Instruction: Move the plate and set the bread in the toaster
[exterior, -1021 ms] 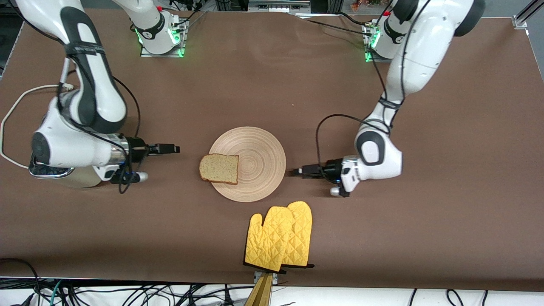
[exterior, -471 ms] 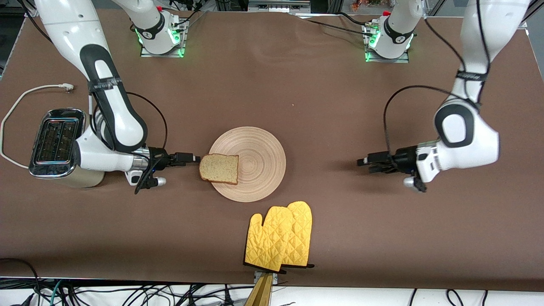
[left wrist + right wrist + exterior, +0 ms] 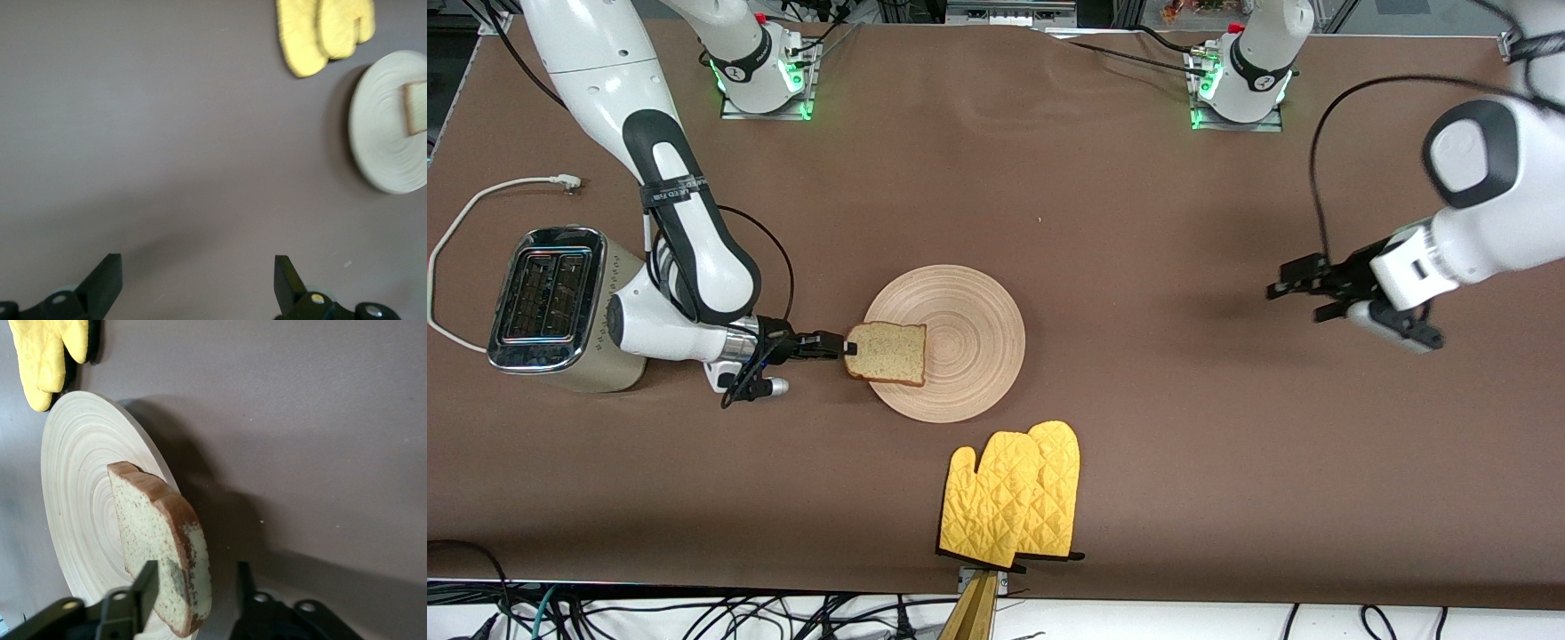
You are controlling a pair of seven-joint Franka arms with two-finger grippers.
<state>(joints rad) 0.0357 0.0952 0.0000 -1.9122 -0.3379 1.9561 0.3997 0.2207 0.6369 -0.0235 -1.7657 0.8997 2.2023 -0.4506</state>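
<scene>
The right arm comes from its base down along the toaster's end of the brown worktop [image 3: 1138, 222], bends sharply at the elbow and lies low and level, its forearm pointing toward the middle of the worktop. Its right tool [image 3: 843, 345] sits at the edge of the bread [image 3: 887, 353], and the right wrist view shows the two fingers [image 3: 148, 583] straddling the slice's crust edge, one on each face; whether they press it or stand a little off cannot be told. The bread lies on the rim of the plate [image 3: 960, 342], on the side toward the toaster, its outer edge hanging past the rim. The plate is at the middle of the worktop. The toaster [image 3: 547, 302] stands at the right arm's end of the worktop, just beside the right arm's wrist, its two slots facing up and its white cord [image 3: 463, 222] looping away from it. The left arm is raised and drawn toward its own end of the worktop, forearm roughly level, and the left tool [image 3: 1294, 286] hangs over bare worktop well apart from the plate, its fingers spread wide with nothing between them. A pair of yellow oven mitts [image 3: 1014, 498] lies nearer the front camera than the plate.
</scene>
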